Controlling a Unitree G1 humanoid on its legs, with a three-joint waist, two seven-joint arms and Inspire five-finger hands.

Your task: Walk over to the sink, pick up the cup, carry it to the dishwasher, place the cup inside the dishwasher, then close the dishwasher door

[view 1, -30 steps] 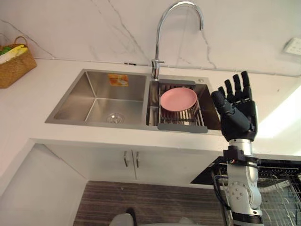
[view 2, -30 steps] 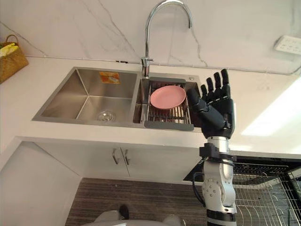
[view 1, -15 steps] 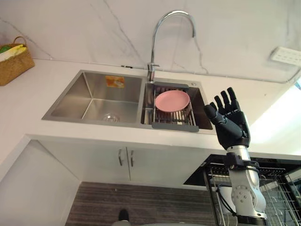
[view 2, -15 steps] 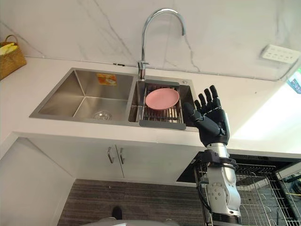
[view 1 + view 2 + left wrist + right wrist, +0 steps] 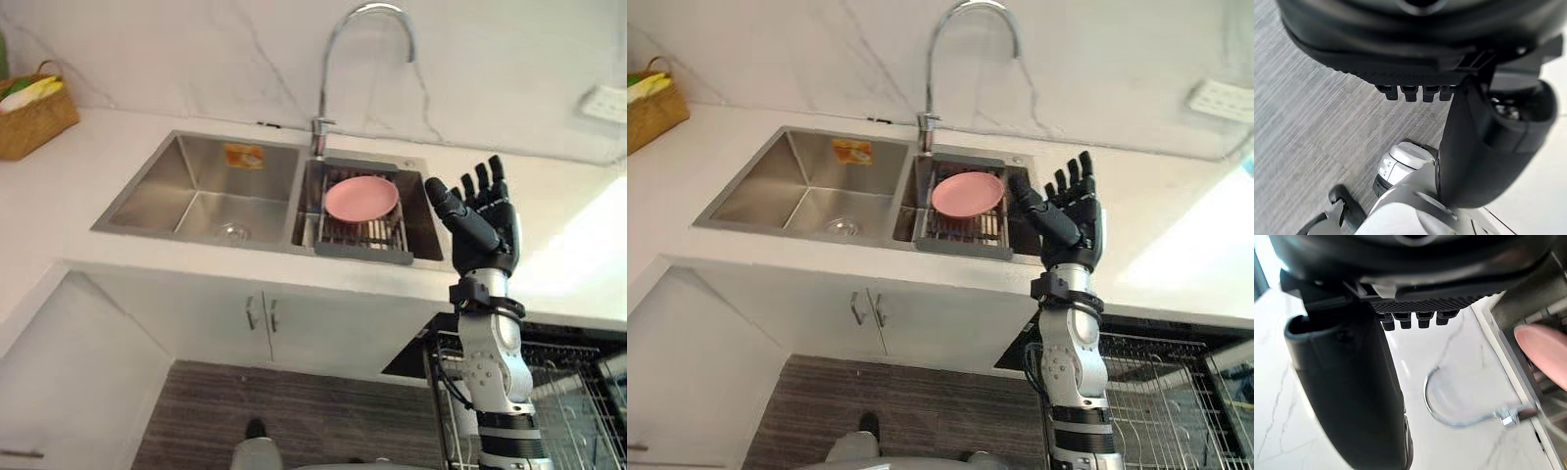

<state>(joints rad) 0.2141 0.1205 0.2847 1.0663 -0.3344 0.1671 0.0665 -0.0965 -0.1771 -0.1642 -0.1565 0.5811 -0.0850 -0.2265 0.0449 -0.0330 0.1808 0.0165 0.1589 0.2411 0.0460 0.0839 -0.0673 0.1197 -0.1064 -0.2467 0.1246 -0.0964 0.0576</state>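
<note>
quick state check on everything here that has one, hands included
right hand: open, raised beside the sink
left hand: open, hanging over the floor
faucet: off, no water visible
pink plate: lying on the drain rack
dishwasher: open, wire rack out
cabinet doors: shut

Dishwasher rack (image 5: 578,392) partly off-frame
</note>
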